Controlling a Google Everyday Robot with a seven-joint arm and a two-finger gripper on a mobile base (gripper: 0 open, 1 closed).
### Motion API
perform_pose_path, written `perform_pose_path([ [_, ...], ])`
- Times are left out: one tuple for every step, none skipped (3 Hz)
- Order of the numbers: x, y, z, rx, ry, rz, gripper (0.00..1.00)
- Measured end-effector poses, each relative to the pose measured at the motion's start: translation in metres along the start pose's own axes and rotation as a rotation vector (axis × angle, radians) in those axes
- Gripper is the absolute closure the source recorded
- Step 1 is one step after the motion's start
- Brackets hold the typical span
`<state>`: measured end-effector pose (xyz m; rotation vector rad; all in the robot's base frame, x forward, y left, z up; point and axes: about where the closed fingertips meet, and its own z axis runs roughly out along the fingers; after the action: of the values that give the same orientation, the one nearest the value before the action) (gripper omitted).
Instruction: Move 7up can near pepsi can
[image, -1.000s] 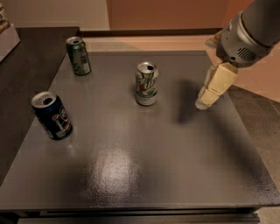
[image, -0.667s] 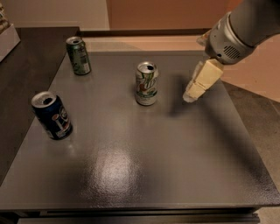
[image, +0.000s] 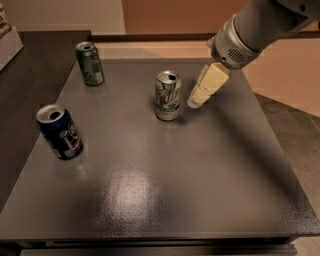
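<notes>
heads up: gripper (image: 195, 100) just at 3 o'clock of 7up can (image: 167, 95), it's open; can upright mid-table, pepsi can (image: 60, 131) well off at 8 o'clock; clip rim and you'd tip it

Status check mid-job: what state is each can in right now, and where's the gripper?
7up can: upright, standing free, not gripped.
pepsi can: upright, near the picture's left edge, well apart from the 7up can.
green can: upright, at the far left, untouched.
gripper: low, close beside the 7up can on the picture's right, holding nothing.
</notes>
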<state>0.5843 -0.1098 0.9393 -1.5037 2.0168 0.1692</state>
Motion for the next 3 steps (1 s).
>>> perform_pose_path([
  [-0.011,0.001,0.019,-0.044,-0.004,-0.005,0.00],
  [-0.017,0.007,0.035,-0.089,0.001,-0.015,0.00],
  [-0.022,0.012,0.047,-0.122,0.006,-0.023,0.00],
])
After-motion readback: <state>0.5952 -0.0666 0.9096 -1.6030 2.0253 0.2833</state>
